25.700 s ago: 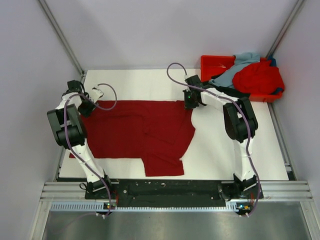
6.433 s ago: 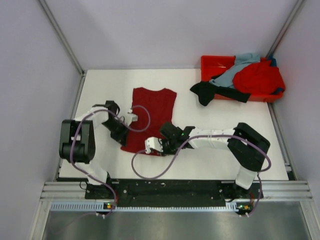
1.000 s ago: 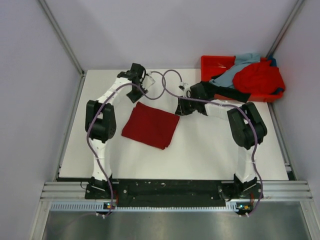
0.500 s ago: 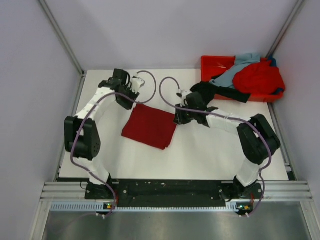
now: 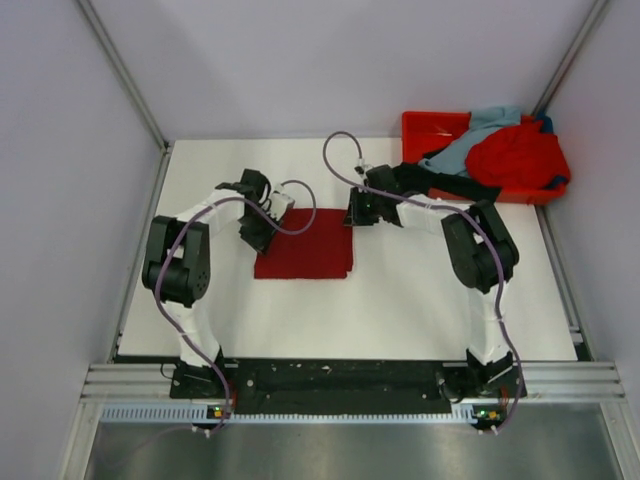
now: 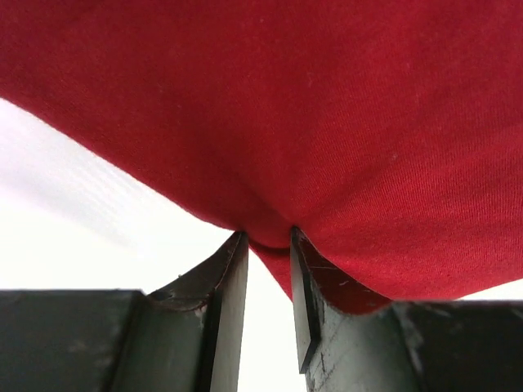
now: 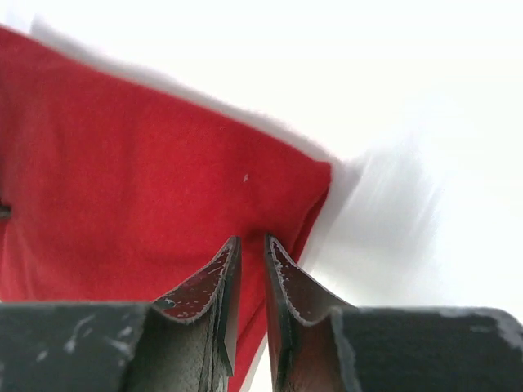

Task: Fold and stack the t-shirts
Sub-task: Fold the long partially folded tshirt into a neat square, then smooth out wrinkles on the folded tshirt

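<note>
The left arm [image 5: 205, 208] and the right arm [image 5: 430, 207] are wearing white shells between bulky black joint housings. A purple cable [image 5: 314, 207] is trailing along each. The fingers [image 7: 298, 314] are looking matte black, scuffed pale along their edges.

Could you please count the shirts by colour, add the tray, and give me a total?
dark crimson shirt: 1 (folded, on the table)
bright red shirt: 1
pale grey-blue shirt: 1
black shirt: 1
dark blue shirt: 1
orange-red tray: 1
Total: 6 things, 5 of them shirts
</note>
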### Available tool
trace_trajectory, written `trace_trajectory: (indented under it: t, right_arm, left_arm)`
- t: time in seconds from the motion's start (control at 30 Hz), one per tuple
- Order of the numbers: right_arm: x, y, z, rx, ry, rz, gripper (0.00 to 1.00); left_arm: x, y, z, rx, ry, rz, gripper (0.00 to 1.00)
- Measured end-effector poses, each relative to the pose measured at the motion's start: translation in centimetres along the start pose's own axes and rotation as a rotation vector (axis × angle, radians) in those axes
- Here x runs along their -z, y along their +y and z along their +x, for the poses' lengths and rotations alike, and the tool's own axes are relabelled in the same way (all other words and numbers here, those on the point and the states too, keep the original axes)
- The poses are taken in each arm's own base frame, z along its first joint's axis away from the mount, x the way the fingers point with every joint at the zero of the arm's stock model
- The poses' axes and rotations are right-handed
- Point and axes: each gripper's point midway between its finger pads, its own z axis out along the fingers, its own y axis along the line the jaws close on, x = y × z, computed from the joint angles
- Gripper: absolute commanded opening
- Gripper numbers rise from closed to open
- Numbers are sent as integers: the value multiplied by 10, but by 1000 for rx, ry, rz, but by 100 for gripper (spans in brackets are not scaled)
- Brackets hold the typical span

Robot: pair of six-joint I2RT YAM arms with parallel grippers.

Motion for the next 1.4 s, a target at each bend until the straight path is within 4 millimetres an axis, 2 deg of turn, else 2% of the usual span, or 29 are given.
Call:
trace_trajectory:
  t: [0.13,0.27,0.37,0.47,0.57,0.63,0.7,0.8,0.93,1.03,1.13,1.23,1.4]
  right_arm:
    - [-9,-12,-19,5,0,25,24]
    - [-3,-16,-18,50,22,50,36]
    - [21,-17,-6,99,37,78,43]
    - [60,-4,1,140,24,74,44]
    - [89,20,2,175,-16,37,41]
    - [98,39,3,194,-44,-6,30]
    - [96,51,5,197,-61,-53,18]
    - [87,61,18,165,-48,-132,10]
    - [65,69,31,110,-16,-222,6]
    - [53,63,49,68,29,-231,6]
    - [42,49,72,26,90,-200,6]
    - [35,39,86,1,129,-172,6]
    - [35,37,85,-1,126,-160,10]
  left_arm:
    - [1,2,-1,-2,-4,-10,36]
    - [8,4,-1,-6,-8,-17,45]
    - [25,0,-1,-13,-20,1,48]
    - [51,-3,-13,-29,-80,13,46]
    - [75,3,-39,-36,-168,-8,42]
    - [84,5,-57,-29,-216,-7,38]
    - [88,5,-75,-17,-260,18,37]
    - [77,3,-92,10,-297,62,34]
    - [41,6,-97,74,-258,104,33]
    - [7,19,-101,118,-206,92,32]
    - [-21,35,-106,162,-166,69,31]
    - [-19,49,-117,187,-191,32,33]
    - [-19,59,-114,201,-186,-2,41]
